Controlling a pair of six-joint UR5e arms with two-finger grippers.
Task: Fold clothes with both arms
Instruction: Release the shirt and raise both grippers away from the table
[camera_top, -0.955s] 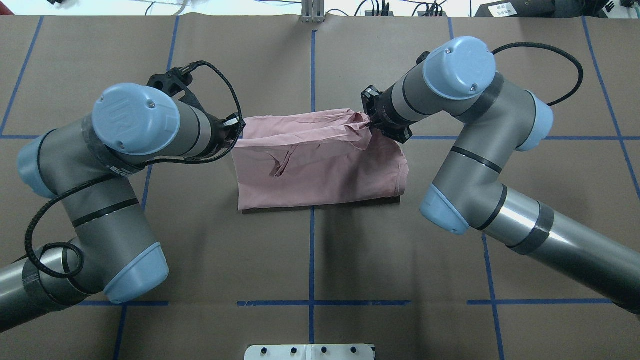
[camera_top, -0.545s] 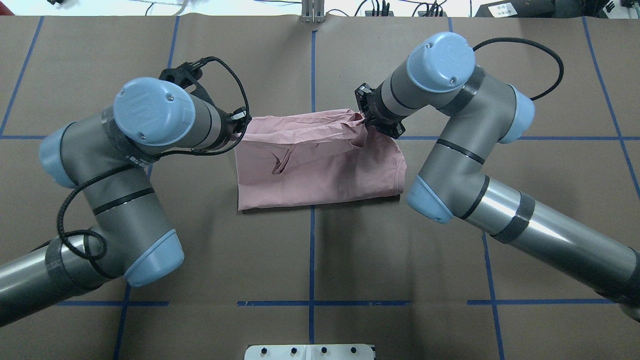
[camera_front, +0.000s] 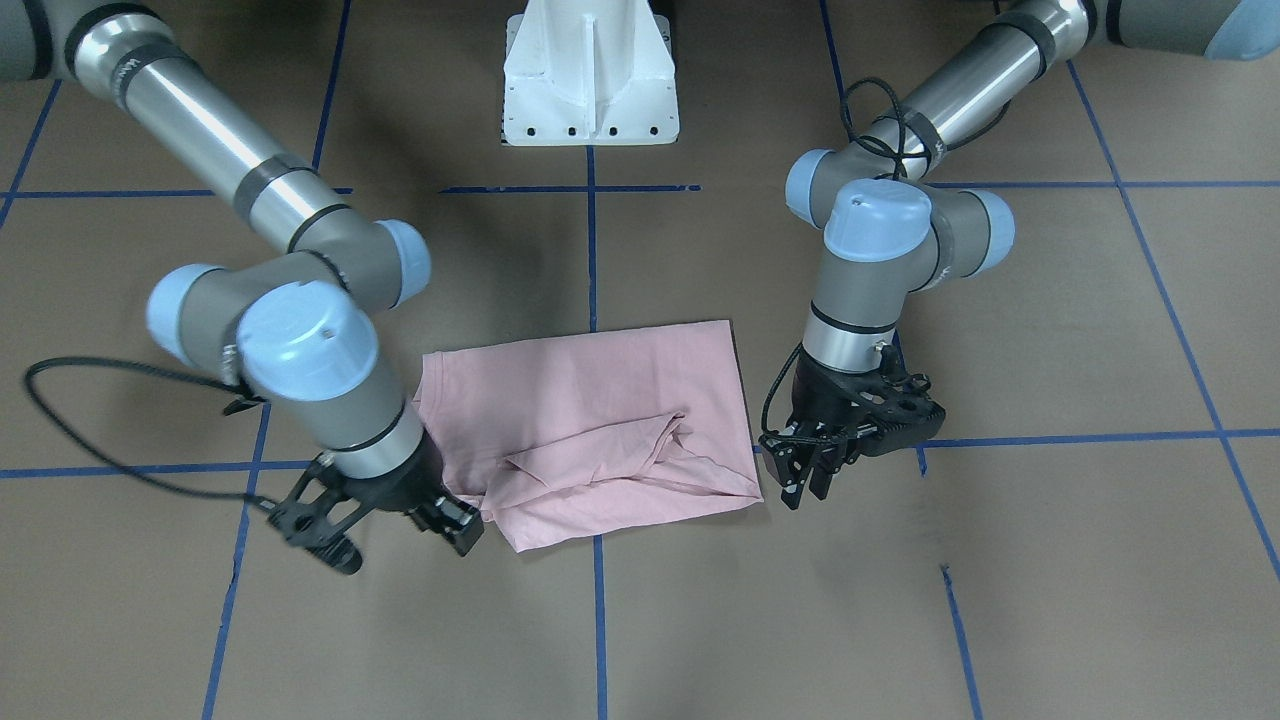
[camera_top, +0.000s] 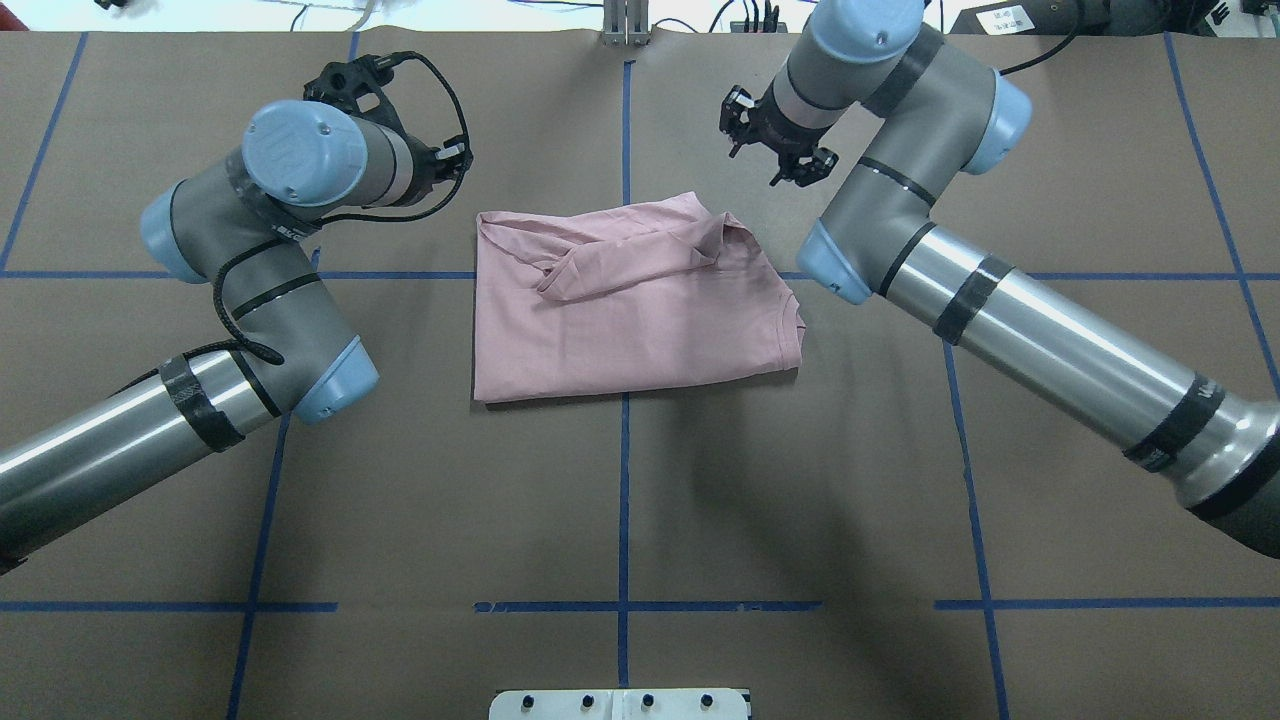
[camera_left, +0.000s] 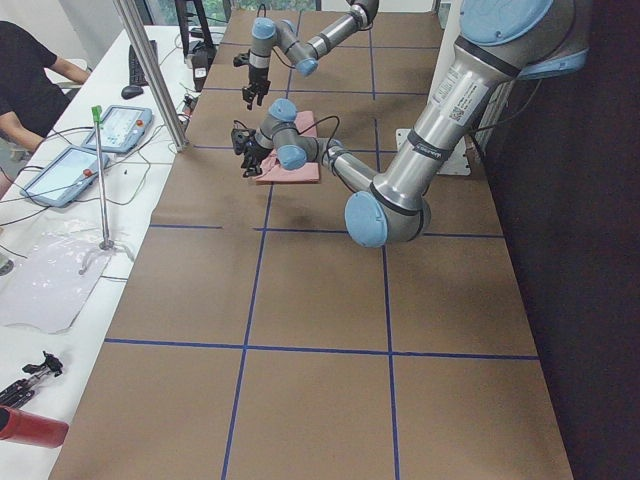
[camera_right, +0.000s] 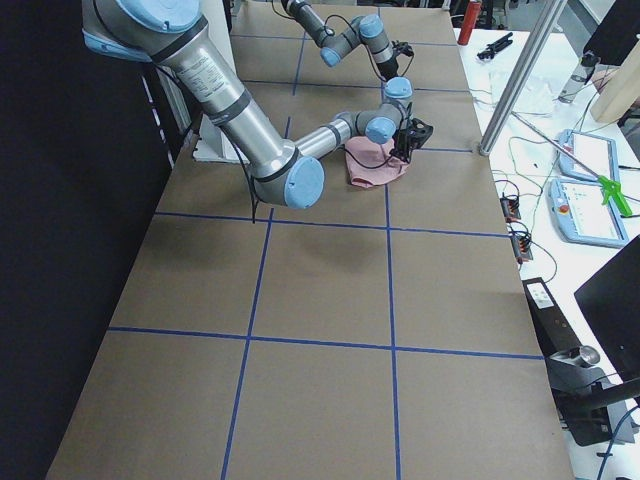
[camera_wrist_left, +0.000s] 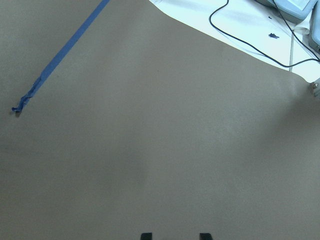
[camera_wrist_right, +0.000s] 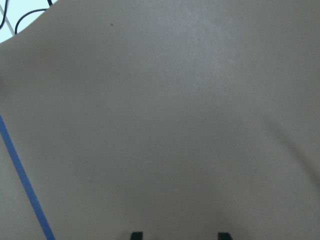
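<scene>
Overhead exterior: left arm (camera_top: 250, 290) and right arm (camera_top: 1050, 330) pulled back beyond shirt (camera_top: 640, 320); left fingers (camera_wrist_left: 146, 236), right fingers (camera_wrist_right: 136, 236) released. Seconds ago both were at its corners.

T-shirt (camera_top: 640, 330) is seen as soft matt pink cloth, creased at the folds. Table (camera_top: 800, 500) is covered in matt brown paper, with lines laid in blue tape (camera_top: 622, 520). Tubes of left arm (camera_top: 90, 450) and right arm (camera_top: 1060, 342) are read as glossy brushed metal, joint caps (camera_top: 300, 150) as smooth light-blue plastic. Cable (camera_top: 447, 90) is sheathed in ribbed black. Base (camera_front: 590, 75) is coated in smooth white.
</scene>
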